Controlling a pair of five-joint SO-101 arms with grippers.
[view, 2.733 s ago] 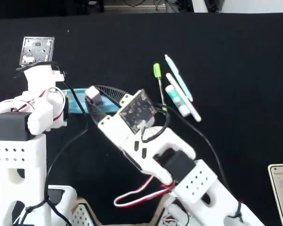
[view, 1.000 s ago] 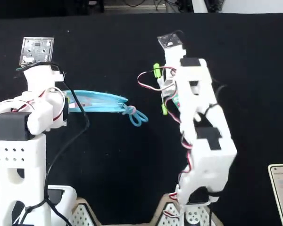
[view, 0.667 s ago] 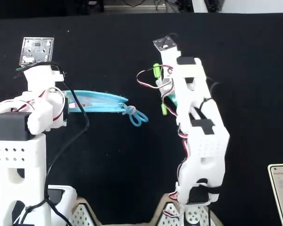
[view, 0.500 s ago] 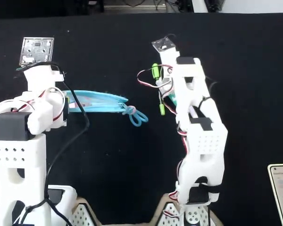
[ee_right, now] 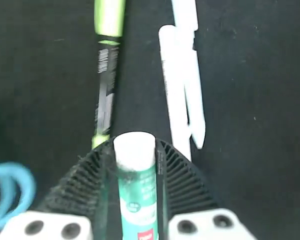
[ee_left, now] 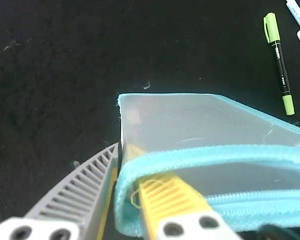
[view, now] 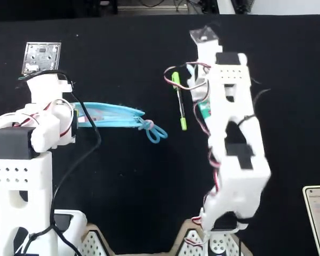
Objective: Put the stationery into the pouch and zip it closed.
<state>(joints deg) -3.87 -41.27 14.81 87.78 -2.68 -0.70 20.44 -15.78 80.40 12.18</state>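
Right gripper (ee_right: 134,147) sits clamped across the glue stick (ee_right: 135,195), jaws pressing both sides at its white-capped end. Light, rigid and smooth-barrelled, it could twist or slip, so a hold nearer mid-body looks safer. Just beside this gripper lies the green pen (ee_right: 106,75); the pouch (ee_left: 190,125) is well apart, pinched by its rim in the left gripper (ee_left: 122,150).

Both arms white plastic, black motor blocks at joints. Left arm (view: 21,154): dotted holes on column, black cable (view: 98,137) trailing. Right arm (view: 234,149): red-white wires (view: 188,67). Left gripper (ee_left: 124,150) grey and yellow, ribbed; right gripper (ee_right: 134,145) dark, ribbed.
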